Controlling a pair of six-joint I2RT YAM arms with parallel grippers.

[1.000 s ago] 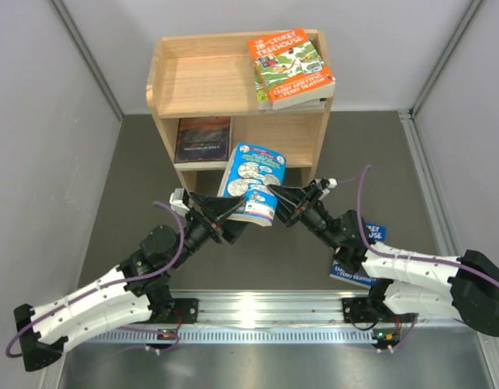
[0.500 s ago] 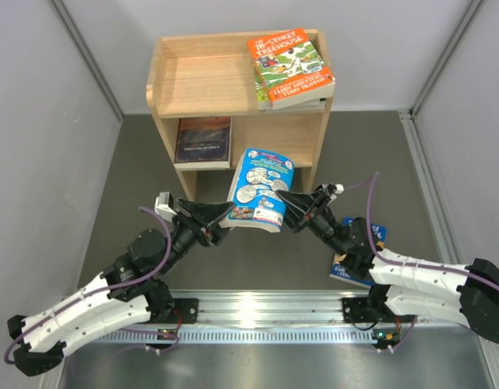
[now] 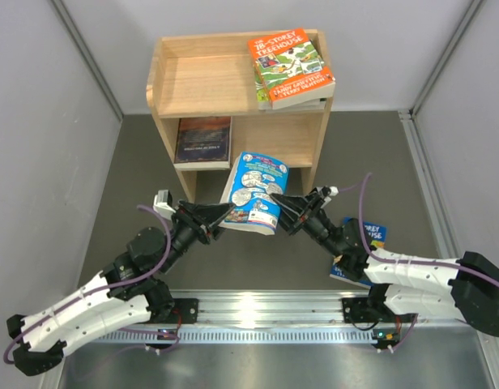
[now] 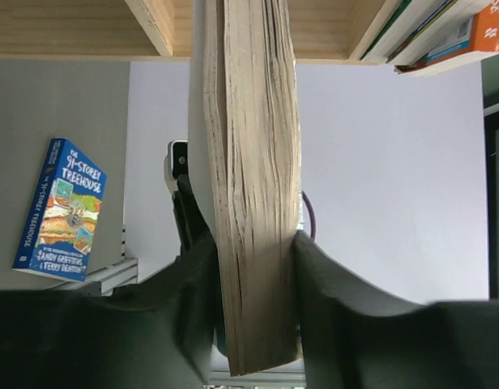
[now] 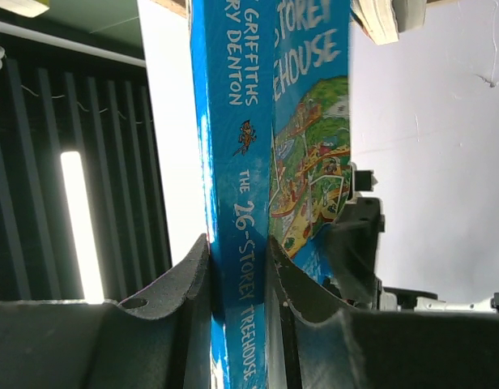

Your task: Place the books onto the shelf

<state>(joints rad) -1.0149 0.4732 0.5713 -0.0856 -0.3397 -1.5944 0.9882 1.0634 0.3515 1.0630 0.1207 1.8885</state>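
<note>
A blue book (image 3: 256, 193) hangs in the air in front of the shelf (image 3: 202, 81), gripped from both sides. My left gripper (image 3: 226, 213) is shut on its page edge (image 4: 253, 194), with a finger pressed against each face. My right gripper (image 3: 279, 203) is shut on its blue spine (image 5: 240, 162), titled "26-Storey Treehouse". Green and orange books (image 3: 291, 68) lie stacked on the shelf's top at the right. A dark book (image 3: 203, 139) lies on the lower tier. Another blue book (image 3: 371, 236) lies on the table, partly under my right arm.
The light wood shelf stands at the back centre against the grey wall, with bare wood on the left of its top tier (image 3: 202, 81). Grey walls close both sides. A metal rail (image 3: 258, 312) holds the arm bases at the near edge.
My left jaws have closed from wide open onto the blue book's page edge. The book has shifted a little to the right and lower. The right grip is unchanged.
</note>
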